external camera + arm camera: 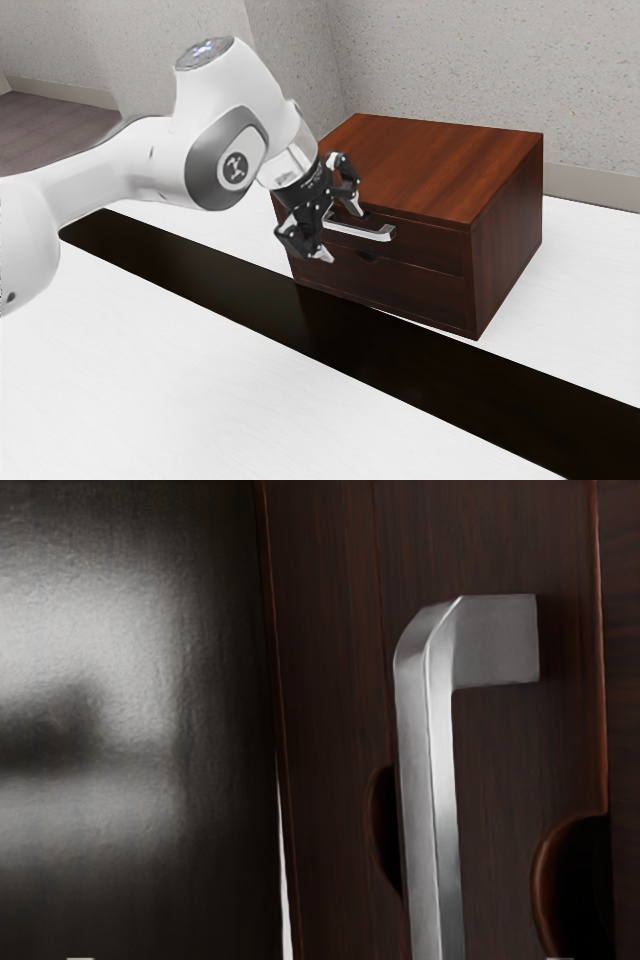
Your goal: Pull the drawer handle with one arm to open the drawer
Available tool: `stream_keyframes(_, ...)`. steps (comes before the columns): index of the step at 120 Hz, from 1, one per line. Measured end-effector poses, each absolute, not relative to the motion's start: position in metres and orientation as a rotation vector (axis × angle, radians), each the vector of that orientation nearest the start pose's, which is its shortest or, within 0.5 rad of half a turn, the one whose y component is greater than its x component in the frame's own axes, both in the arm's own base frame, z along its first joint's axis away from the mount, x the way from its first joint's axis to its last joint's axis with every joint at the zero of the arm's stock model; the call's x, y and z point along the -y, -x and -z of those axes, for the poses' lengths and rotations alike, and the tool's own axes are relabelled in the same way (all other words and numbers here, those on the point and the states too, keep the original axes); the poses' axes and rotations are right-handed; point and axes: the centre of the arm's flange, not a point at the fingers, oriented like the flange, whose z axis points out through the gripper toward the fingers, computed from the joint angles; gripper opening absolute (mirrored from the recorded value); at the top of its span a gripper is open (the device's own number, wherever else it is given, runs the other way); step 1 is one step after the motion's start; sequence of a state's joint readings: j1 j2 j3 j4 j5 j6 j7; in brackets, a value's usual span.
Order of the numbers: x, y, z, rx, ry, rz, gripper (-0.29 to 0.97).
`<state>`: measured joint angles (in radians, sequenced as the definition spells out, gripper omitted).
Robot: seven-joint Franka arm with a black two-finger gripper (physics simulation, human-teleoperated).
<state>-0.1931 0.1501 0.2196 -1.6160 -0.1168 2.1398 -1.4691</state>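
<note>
A dark wooden cabinet (440,165) stands on the table, with its top drawer front (425,243) facing the exterior view's lower left. A silver bar handle (365,232) runs across that front. My gripper (337,229) is at the handle's left end and is open, with one finger above the bar and one below it. I cannot tell whether the fingers touch the bar. The drawer front looks flush with the cabinet. In the wrist view the handle (430,810) is close in front of my hand, against the drawer front (330,680).
The white table (200,400) has a wide black stripe (420,370) running under the cabinet's front. A lower drawer front (400,290) sits beneath the top one. Grey walls stand behind the cabinet. Open table lies toward the exterior view's lower left.
</note>
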Motion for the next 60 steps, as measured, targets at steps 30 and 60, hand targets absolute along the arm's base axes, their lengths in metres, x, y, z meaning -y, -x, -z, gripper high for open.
stream_keyframes(30, -0.003, -0.646, -0.563, 2.392, 2.449, 0.391, 0.51)
stream_keyframes(60, -0.005, -0.648, -0.554, 2.402, 2.430, 0.372, 0.40)
